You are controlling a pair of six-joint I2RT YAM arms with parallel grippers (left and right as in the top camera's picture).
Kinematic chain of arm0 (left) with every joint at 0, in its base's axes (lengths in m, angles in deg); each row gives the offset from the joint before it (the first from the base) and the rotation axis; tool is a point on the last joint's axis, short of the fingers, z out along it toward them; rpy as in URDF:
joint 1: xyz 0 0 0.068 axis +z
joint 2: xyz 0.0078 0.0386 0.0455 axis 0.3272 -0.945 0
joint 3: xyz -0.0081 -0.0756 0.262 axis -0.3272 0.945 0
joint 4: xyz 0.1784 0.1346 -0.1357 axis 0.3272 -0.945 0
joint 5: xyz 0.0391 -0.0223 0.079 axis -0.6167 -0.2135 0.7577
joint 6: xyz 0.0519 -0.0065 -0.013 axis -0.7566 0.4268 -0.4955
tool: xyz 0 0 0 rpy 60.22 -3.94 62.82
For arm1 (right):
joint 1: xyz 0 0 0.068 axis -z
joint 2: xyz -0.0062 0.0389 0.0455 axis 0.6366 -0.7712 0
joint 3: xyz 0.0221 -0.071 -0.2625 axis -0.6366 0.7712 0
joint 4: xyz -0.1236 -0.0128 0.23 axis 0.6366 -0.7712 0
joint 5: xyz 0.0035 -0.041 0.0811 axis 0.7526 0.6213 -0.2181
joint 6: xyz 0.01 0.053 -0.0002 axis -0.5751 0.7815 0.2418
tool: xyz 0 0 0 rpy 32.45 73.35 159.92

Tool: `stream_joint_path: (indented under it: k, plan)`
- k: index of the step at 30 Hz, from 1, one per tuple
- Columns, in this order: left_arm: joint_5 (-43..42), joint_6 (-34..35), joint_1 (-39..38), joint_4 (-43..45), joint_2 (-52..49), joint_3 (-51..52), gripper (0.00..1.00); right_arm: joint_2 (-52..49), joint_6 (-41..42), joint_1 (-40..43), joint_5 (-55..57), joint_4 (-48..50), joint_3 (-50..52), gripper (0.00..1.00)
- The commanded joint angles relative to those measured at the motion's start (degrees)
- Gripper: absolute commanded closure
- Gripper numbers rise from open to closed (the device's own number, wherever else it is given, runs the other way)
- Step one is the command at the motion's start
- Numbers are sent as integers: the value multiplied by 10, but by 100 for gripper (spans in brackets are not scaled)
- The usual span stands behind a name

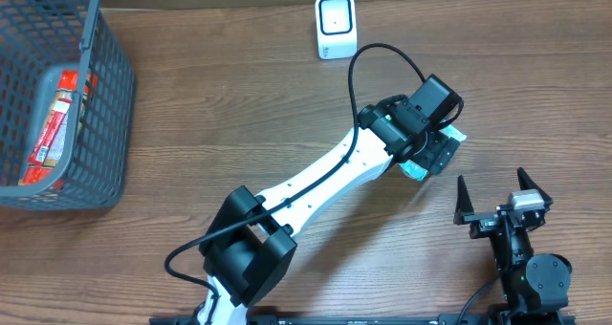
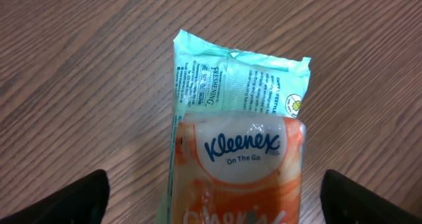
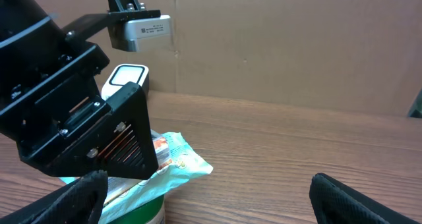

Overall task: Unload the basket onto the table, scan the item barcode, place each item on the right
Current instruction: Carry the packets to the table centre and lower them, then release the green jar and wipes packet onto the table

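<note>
Kleenex pack (image 2: pixel 241 155) cropped below, covering green pack (image 2: pixel 241 85).

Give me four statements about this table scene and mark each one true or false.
1. The Kleenex pack lies on top of a green wipes pack. True.
2. The left gripper is clamped on the Kleenex pack. False: its fingers stand wide apart on either side, clear of it.
3. The scanner stands inside the basket. False: it stands on the table; the basket holds red packets.
4. The right gripper is open and holds nothing. True.
</note>
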Motion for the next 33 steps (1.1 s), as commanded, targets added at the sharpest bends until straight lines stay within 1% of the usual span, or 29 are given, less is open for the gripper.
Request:
stream_joint_path:
  k: [1, 3, 5, 9, 12, 13, 14, 15, 17, 18, 19, 22, 24, 27, 31, 33]
  plan:
    - [-7, -15, 1, 6, -23, -12, 12, 4, 0, 3, -3, 3, 6, 0]
    - [-7, -15, 1, 8, -26, -12, 16, 5, 0, 3, -3, 3, 6, 0]
    - [-7, -15, 1, 7, -27, -12, 17, 4, 0, 3, -3, 3, 6, 0]
    - [-16, -14, 0, 2, -39, -12, 12, 4, 0, 3, -3, 3, 6, 0]
    - [-28, -15, -2, 4, -50, -12, 13, 4, -1, 3, -3, 3, 6, 0]
    - [-27, -15, -2, 3, -52, -12, 15, 5, -1, 3, -3, 3, 6, 0]
    - [-25, -16, -2, 4, -52, -12, 18, 5, 0, 3, -3, 3, 6, 0]
    - [-25, -21, -2, 6, -52, -12, 28, 5, 0, 3, -3, 3, 6, 0]
    - [-21, -29, -2, 12, -51, -13, 54, 5, 0, 3, -3, 3, 6, 0]
    - [-17, -29, -1, 15, -49, -13, 64, 5, 0, 3, -3, 3, 6, 0]
    - [-15, -29, 0, 16, -46, -13, 68, 5, 0, 3, -3, 3, 6, 0]
    - [-15, -29, 2, 17, -31, -14, 68, 5, 0, 3, -3, 3, 6, 0]
    - [-15, -29, 3, 16, -9, -14, 66, 4, 0, 3, -3, 3, 6, 0]
    - [-8, -26, 4, 2, 15, -14, 65, 5, 0, 3, -3, 3, 6, 0]
    - [75, 29, 10, -68, 36, -14, 66, 5, 0, 3, -3, 3, 6, 0]
    - [94, 74, 20, -133, 37, -14, 69, 5, 0, 3, -3, 3, 6, 0]
